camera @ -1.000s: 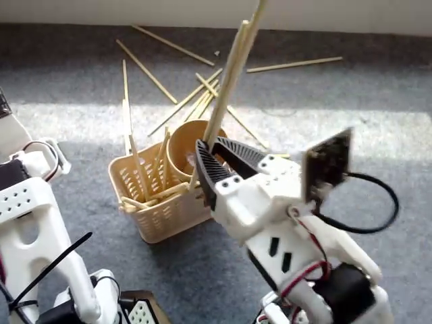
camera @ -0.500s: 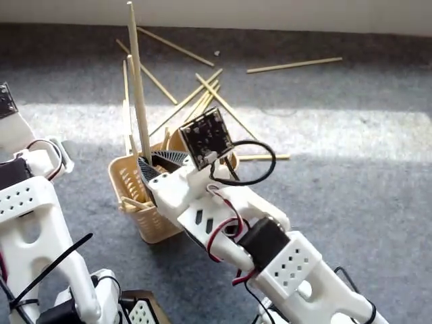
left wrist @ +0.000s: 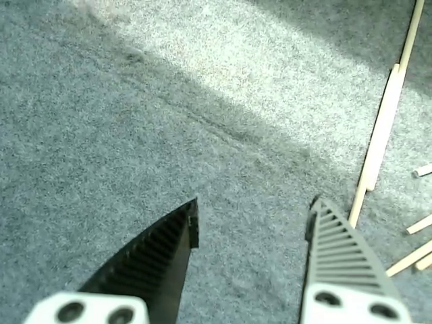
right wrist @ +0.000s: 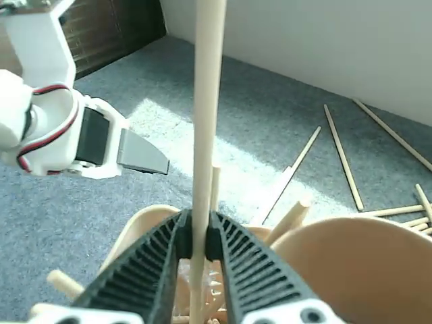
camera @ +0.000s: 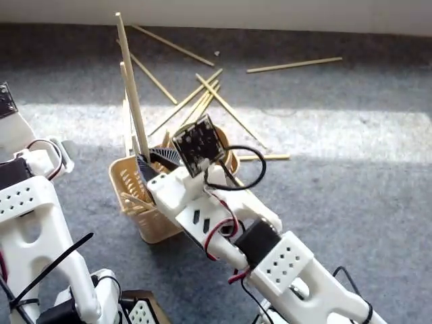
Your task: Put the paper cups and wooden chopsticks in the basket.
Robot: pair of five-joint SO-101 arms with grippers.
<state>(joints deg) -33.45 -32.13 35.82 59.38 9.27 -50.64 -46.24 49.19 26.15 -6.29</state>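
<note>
My right gripper (camera: 150,162) is over the tan plastic basket (camera: 152,219), shut on a long wooden chopstick (camera: 131,94) that stands almost upright and leans slightly left. In the right wrist view the jaws (right wrist: 196,223) clamp the chopstick (right wrist: 204,121) just above the basket's rim (right wrist: 131,233). A paper cup (right wrist: 351,263) sits in the basket with several chopsticks beside it. My left gripper (left wrist: 255,202) hangs open over bare carpet to the left of the basket, near a loose chopstick (left wrist: 381,135).
Several loose chopsticks (camera: 185,101) lie scattered on the grey carpet behind the basket, one far right (camera: 293,65) and one by the wall (camera: 174,46). The left arm's white body (camera: 30,223) fills the near left. Open carpet lies to the right.
My right arm swung left with the chopstick, from beside the cup to over the basket's left part. The stick went from leaning right to nearly upright and has dropped a little.
</note>
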